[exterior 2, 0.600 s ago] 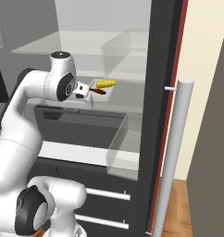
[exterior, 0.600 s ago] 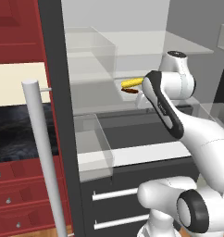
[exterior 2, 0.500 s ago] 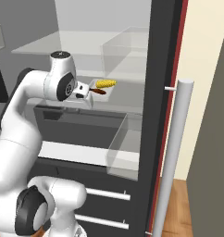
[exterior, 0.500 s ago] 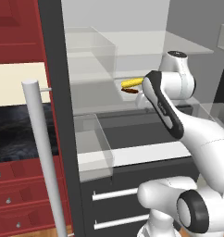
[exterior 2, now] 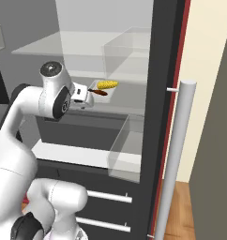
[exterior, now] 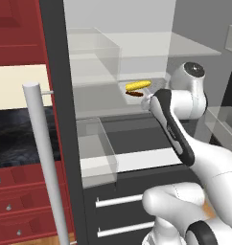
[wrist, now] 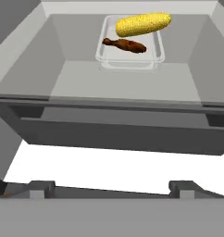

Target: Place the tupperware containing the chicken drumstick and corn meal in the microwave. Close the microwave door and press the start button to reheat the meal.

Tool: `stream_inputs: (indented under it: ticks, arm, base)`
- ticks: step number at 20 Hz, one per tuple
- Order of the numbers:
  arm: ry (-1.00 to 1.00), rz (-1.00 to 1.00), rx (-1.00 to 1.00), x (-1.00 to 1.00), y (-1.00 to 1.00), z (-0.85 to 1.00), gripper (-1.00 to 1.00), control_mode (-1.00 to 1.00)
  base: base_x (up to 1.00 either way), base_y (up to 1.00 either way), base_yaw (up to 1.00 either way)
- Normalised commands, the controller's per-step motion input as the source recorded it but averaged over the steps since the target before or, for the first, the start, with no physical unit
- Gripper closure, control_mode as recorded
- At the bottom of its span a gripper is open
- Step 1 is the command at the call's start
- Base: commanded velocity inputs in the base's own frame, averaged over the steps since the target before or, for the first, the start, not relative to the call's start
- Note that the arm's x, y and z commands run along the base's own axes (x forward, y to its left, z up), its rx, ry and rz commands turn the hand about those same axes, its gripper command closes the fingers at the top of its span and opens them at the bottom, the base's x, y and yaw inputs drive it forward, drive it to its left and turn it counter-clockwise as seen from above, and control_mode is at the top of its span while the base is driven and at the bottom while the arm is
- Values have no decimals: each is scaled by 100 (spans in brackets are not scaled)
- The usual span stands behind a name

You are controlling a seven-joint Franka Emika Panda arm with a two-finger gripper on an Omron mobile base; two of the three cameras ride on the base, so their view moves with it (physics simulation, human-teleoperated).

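The tupperware [wrist: 131, 59] is a shallow translucent tray on a grey shelf deep inside an open fridge-like cabinet; it also shows from the base cameras [exterior: 131, 90] [exterior 2: 110, 92]. In it lie the yellow corn [wrist: 142, 24] [exterior: 137, 85] [exterior 2: 107, 85] and, in front of that, the dark brown chicken drumstick [wrist: 125, 45] [exterior: 135, 94] [exterior 2: 100, 92]. My gripper [wrist: 113, 189] [exterior: 147, 101] [exterior 2: 88, 94] is open and empty, level with the shelf's front edge and a short way from the tray. The microwave is out of view.
Large clear bins are fixed to the inner sides of the doors, upper and lower. The cabinet's black doors with long grey bar handles [exterior: 41, 158] [exterior 2: 176, 159] stand open on both sides. Dark drawers [exterior: 118, 201] sit below.
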Motion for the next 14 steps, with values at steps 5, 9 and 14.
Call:
stream_inputs:
  ticks: [5,9,14]
  arm:
    - [-32,-9,0,9,0,3,-100,-100]
    - [-13,-9,3,27,-5,2,-100,-100]
    - [-2,-10,15,20,-8,7,-100,-100]
  base:
    - [0,0,0]
    - [0,0,0]
    - [0,0,0]
